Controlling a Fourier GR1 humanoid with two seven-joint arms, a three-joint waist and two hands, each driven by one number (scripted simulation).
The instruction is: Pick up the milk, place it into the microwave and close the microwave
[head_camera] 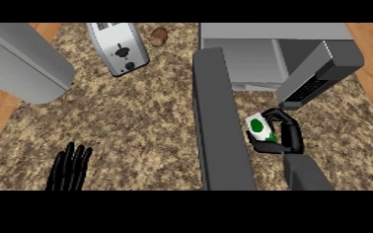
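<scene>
The milk (258,125) is a small white carton with a green dot, held above the counter in front of the microwave (277,54). My right hand (285,137) is shut on it, fingers and thumb curled round its sides. The microwave stands at the back right with its grey cavity exposed. Its dark door (218,128) is swung wide open and reaches toward the near edge, just left of the milk. My left hand (70,169) rests open at the lower left, fingers up.
A silver toaster (118,47) lies at the back left with a brown potato (159,36) beside it. A large grey object (29,64) fills the left edge. The microwave's control panel (317,76) juts out above my right hand.
</scene>
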